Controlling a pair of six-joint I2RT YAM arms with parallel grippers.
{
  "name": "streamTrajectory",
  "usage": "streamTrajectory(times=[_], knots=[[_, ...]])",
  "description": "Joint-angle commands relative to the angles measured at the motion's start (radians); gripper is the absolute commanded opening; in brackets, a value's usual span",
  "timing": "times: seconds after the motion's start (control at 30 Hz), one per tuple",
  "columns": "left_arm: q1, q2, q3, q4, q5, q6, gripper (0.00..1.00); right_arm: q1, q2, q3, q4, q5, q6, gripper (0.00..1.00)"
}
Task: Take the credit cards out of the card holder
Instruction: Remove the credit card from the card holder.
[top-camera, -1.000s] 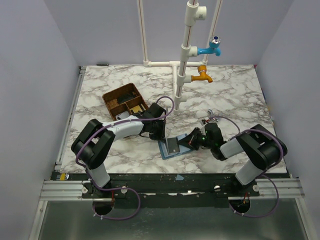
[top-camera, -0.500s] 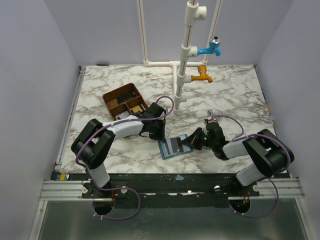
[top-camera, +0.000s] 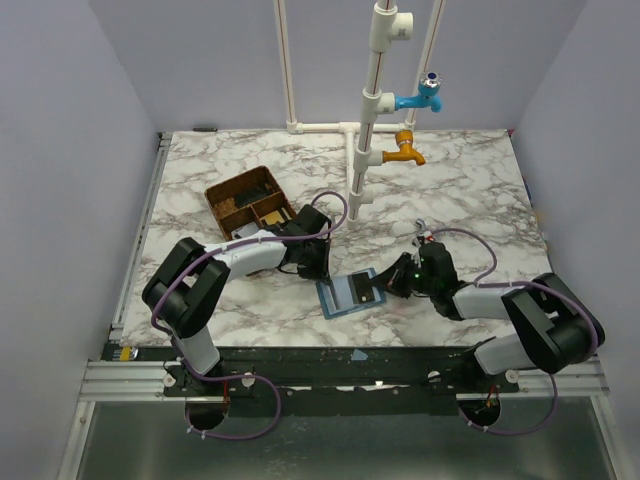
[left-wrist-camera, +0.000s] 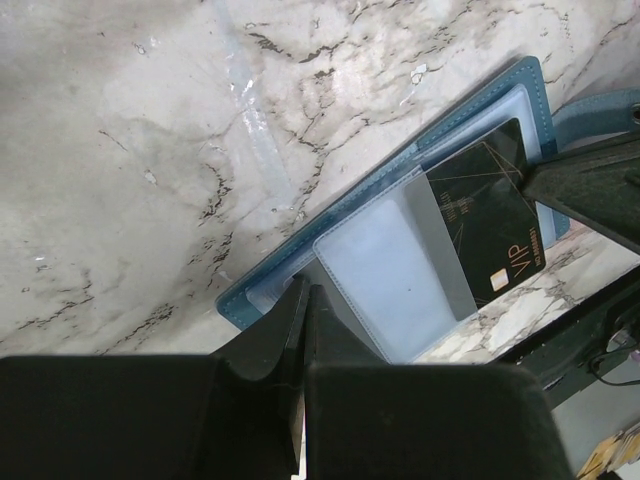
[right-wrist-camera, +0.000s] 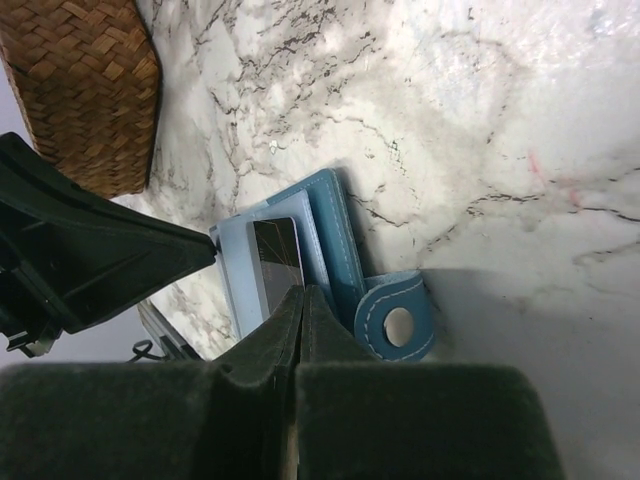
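Observation:
The blue card holder (top-camera: 340, 298) lies open on the marble near the front edge, its pale clear sleeves (left-wrist-camera: 390, 270) facing up. A dark credit card (left-wrist-camera: 485, 220) with gold lines and "VIP" sticks partly out of a sleeve toward the right; it also shows as the credit card (right-wrist-camera: 275, 255) and the credit card (top-camera: 362, 288). My left gripper (left-wrist-camera: 305, 292) is shut, its tips pressed on the holder's left corner. My right gripper (right-wrist-camera: 302, 292) is shut too, tips resting on the card's near end beside the holder's blue strap (right-wrist-camera: 395, 320). Other cards are hidden.
A brown woven basket (top-camera: 248, 200) with small items stands behind the left gripper (top-camera: 324, 272); its wall (right-wrist-camera: 80, 90) is close to the holder. A white pipe stand (top-camera: 372, 100) with a blue tap (top-camera: 425, 97) and an orange tap (top-camera: 405, 150) rises at the back.
The right arm has stretched out to the right and lower, and the dark card has slid a little rightward in the holder. The left arm has held still.

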Motion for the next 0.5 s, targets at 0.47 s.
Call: streamTrajectory(times=[0.47], knots=[[0.008,-0.020,0.079,-0.147,-0.063,0.040,0.00,-0.031,-0.117,0.015,-0.157,0.024,-0.050,0.01]])
